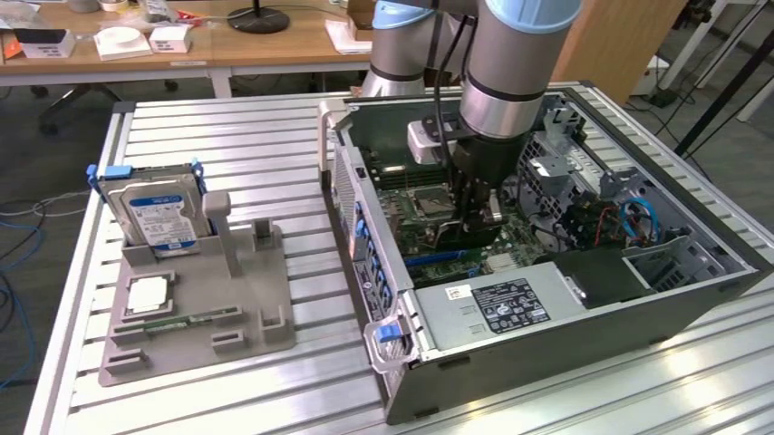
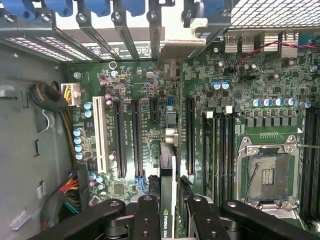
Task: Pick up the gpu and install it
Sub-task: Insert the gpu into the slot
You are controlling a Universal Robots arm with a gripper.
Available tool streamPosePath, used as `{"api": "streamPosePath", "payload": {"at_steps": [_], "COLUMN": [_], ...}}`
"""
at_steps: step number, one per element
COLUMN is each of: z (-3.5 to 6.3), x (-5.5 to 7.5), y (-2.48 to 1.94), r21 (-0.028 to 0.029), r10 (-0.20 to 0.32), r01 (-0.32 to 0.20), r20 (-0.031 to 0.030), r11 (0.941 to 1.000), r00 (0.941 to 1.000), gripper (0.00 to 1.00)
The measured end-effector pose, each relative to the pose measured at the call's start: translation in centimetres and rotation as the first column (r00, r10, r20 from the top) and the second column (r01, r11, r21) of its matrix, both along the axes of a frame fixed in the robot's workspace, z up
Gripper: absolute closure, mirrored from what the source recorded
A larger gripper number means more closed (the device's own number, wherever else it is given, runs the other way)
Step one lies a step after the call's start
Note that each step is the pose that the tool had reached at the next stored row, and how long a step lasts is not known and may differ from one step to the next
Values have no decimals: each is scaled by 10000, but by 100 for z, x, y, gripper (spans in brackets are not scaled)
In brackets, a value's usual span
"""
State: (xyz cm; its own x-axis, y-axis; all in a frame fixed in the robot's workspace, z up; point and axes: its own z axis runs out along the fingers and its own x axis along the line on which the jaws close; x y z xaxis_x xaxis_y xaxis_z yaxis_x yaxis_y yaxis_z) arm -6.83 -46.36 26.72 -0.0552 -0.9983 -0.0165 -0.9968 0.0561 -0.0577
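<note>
My gripper (image 1: pixel 474 214) reaches down into the open computer case (image 1: pixel 362 213) and is shut on the gpu (image 1: pixel 463 237), a thin dark card standing on edge over the motherboard. From the wrist, the gpu (image 2: pixel 168 170) runs edge-on between the two black fingers (image 2: pixel 146 210), in line with the long expansion slots (image 2: pixel 121 140). Its metal bracket end (image 2: pixel 175 47) lies by the rear slot openings with the blue latches. Whether the card's lower edge sits in a slot is hidden.
An empty CPU socket (image 2: pixel 267 172) and memory slots lie beside the card. Cable bundles (image 2: pixel 67 195) run along the case wall. Outside, a grey holder (image 1: pixel 242 299) carries a hard drive (image 1: pixel 155 213), a chip (image 1: pixel 148 294) and a green memory stick (image 1: pixel 194 319).
</note>
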Motion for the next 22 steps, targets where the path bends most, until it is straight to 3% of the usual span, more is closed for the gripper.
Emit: {"api": "streamPosePath", "payload": {"at_steps": [22], "z": [-53], "x": [-143], "y": [25], "r21": [-16], "r10": [1], "r01": [-1], "r20": [44], "r11": [10000], "r00": [10000], "gripper": [74]}}
